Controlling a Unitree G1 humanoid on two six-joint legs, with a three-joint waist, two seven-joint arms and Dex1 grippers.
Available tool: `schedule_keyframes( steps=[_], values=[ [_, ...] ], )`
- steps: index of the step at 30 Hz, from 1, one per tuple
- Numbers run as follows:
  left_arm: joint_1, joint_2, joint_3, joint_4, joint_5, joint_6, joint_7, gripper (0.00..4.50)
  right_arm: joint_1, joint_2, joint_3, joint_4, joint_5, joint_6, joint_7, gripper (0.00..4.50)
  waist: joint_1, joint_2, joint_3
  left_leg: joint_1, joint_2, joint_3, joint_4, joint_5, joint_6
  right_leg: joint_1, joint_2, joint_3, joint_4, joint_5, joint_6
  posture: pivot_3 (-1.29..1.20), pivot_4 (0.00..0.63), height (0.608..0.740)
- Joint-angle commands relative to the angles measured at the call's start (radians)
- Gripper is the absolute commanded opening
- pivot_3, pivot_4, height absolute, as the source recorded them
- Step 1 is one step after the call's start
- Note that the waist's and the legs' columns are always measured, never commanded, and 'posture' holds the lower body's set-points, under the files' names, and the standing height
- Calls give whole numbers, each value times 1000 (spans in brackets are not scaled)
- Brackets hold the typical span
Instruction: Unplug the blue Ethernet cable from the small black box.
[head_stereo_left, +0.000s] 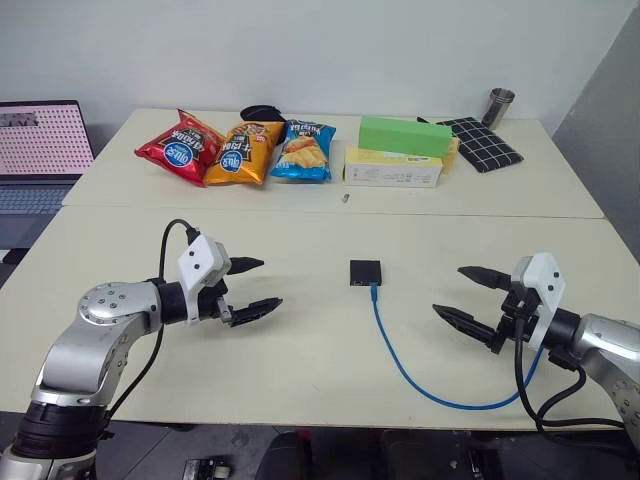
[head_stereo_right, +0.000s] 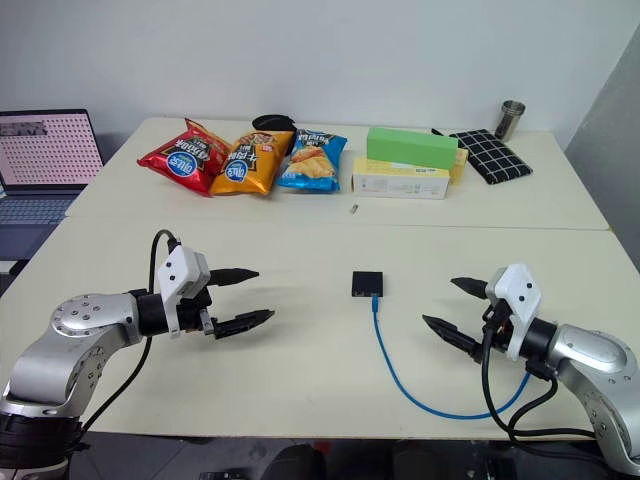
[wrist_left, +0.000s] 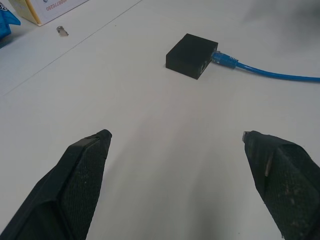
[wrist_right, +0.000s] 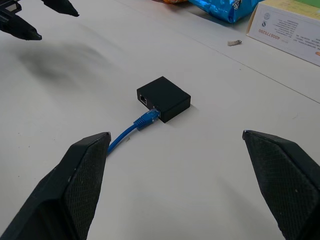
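Desk (head_stereo_left: 300, 360), pale and wide, seam across the middle. Laptop (head_stereo_left: 40, 150) at 9 o'clock off the far half, screen lit. Along the far half at 12 o'clock: three chip bags, red (head_stereo_left: 180, 150), orange (head_stereo_left: 243, 152), blue (head_stereo_left: 303, 150); green box (head_stereo_left: 404, 136) stacked on a yellow-white box (head_stereo_left: 393, 168); black checked cloth (head_stereo_left: 484, 143) at 1 o'clock with a metal cup (head_stereo_left: 500, 105) just behind it. Tiny metal bit (head_stereo_left: 347, 198) on the desk near the boxes.

Left gripper (head_stereo_left: 258, 285) at 9 o'clock of the near half, fingers spread wide, holding nothing, pointing toward centre, above the desk. Right gripper (head_stereo_left: 462, 294) at 3 o'clock, fingers spread wide too, empty, pointing back toward centre. Both well apart from the box.

Blue Ethernet cable (head_stereo_left: 400, 365): plug seated in the near edge of the small black box, cord runs toward 6 o'clock, curves along the near desk edge toward 4 o'clock, and goes under the right arm. Far end not visible.

Small black box (head_stereo_left: 365, 272): flat on the desk at dead centre, between the two grippers. Second open port beside the plugged one, seen in the right wrist view.
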Motion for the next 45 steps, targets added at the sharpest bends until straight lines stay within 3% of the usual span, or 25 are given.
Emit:
schedule_keyframes(
  steps=[1,17,21,28,31,36,45],
  values=[
    [-5,9,15,-23,-20,-10,-16,4487,-1,-14,-30,-34,4,-6,-4,4492,0,0,0,0,0,0,0,0,0,0,0,0,0,0,0,0,150,740],
    [13,19,4,-57,-17,2,-25,4487,10,-8,12,-63,0,31,-22,4492,0,0,0,0,0,0,0,0,0,0,0,0,0,0,0,0,150,740],
    [28,25,-54,-86,7,-28,-57,4487,-24,77,195,-70,-97,74,-149,4492,-1,0,0,0,0,0,0,0,0,0,0,0,0,0,0,0,150,740],
    [-14,48,-85,-116,-79,26,-158,4487,-125,268,384,64,-243,97,-320,4492,-1,0,0,0,0,0,0,1,-1,-1,0,0,0,0,0,0,150,740],
    [-39,57,-94,-115,-84,32,-183,4487,-174,363,426,147,-295,110,-398,4492,-2,0,0,0,0,0,0,2,-3,-1,1,0,0,0,0,0,150,740],
    [-60,55,-99,-113,-85,38,-186,4487,-182,425,458,167,-329,135,-432,4492,-2,0,0,-1,0,0,0,2,-3,-2,0,0,0,0,0,0,150,740],
    [-75,41,-117,-103,-71,35,-173,4500,-206,449,475,188,-420,176,-493,2626,-4,0,0,0,0,0,0,2,-3,-2,1,0,2,0,0,0,150,740]
  ],
)
